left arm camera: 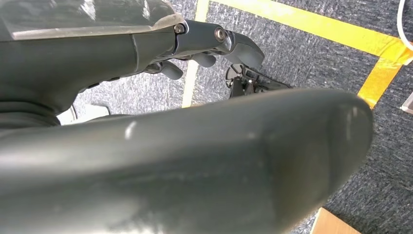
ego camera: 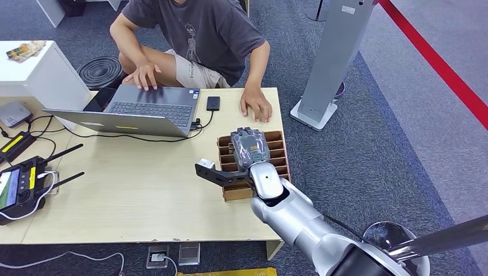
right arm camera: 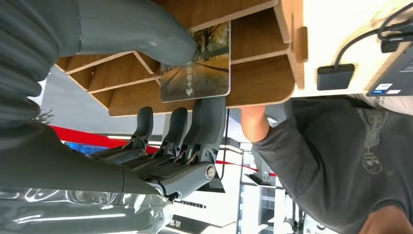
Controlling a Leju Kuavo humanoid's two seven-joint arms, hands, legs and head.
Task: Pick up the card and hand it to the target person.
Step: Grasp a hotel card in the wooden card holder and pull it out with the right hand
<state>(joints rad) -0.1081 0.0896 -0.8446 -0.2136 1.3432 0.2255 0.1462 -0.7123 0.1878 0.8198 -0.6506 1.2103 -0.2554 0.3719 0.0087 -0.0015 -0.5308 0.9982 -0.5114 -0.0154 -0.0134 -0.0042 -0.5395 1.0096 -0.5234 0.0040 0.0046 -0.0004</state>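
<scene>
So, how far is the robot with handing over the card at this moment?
Done: the right hand has reached the slotted wooden card holder. In hand: its thumb and fingers close on the picture-printed card, which seems partly inside its slot. Left: lifting it free and passing it to the person in the dark grey T-shirt. The left hand hangs over the floor.

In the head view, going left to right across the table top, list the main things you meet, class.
Remote controller → laptop → small black drive → person's hand resting on the table → wooden slotted card rack under the robot's right hand.
</scene>
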